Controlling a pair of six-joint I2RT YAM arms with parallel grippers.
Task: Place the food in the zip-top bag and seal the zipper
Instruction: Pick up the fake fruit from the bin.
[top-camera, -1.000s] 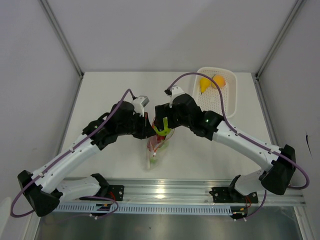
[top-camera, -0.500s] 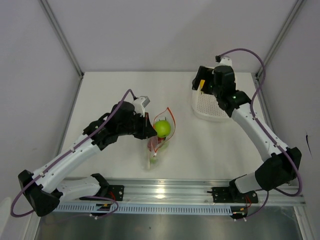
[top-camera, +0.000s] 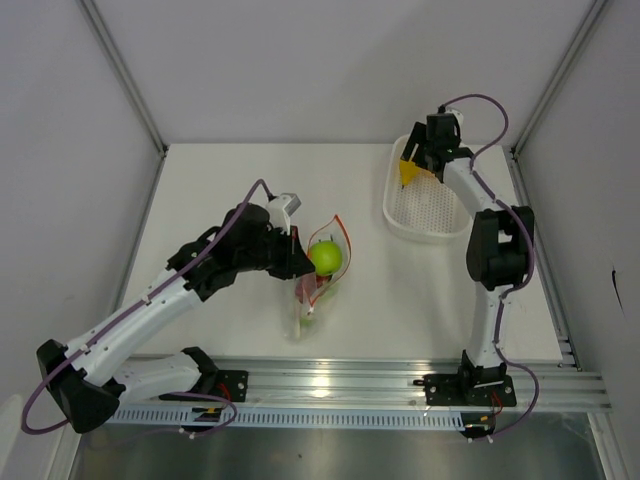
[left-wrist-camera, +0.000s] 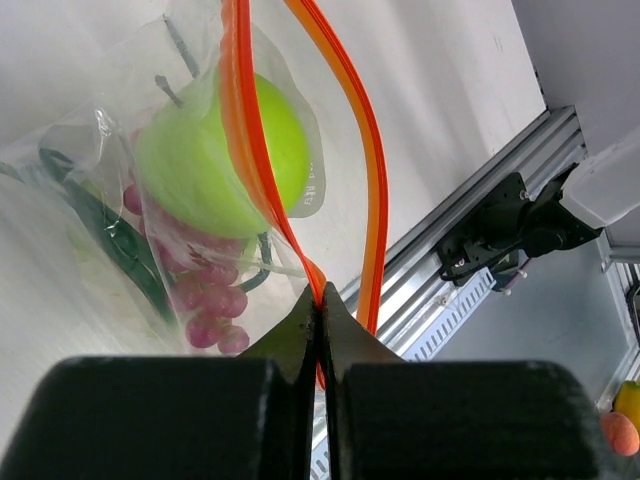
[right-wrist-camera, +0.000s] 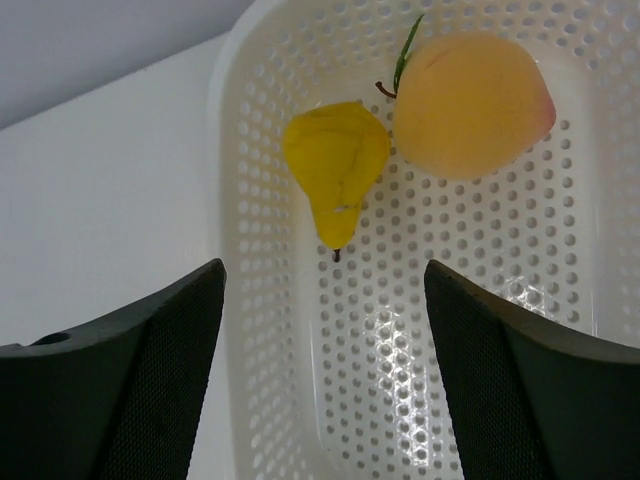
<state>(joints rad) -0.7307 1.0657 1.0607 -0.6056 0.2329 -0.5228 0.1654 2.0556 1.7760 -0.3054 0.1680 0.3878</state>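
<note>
The clear zip-top bag (top-camera: 312, 292) lies at the table's middle, its red-orange zipper (top-camera: 341, 236) gaping in a loop. My left gripper (top-camera: 297, 252) is shut on one zipper strip (left-wrist-camera: 262, 190) and holds the mouth open. The green apple (top-camera: 324, 257) sits in the mouth, also seen in the left wrist view (left-wrist-camera: 215, 150), with red bits (left-wrist-camera: 200, 295) and green stalks (left-wrist-camera: 115, 250) deeper inside. My right gripper (top-camera: 421, 160) is open and empty above the white basket (top-camera: 428, 230). Below it (right-wrist-camera: 322, 275) lie a yellow piece (right-wrist-camera: 335, 160) and an orange-yellow round fruit (right-wrist-camera: 470, 105).
The white perforated basket (right-wrist-camera: 255, 260) stands at the back right near the wall. The metal rail (top-camera: 350, 385) with both arm bases runs along the near edge. Enclosure walls close in the table on three sides.
My right arm has swung from the bag's mouth to above the basket at the back right, leaving the green apple in the bag. The left gripper still holds the zipper.
</note>
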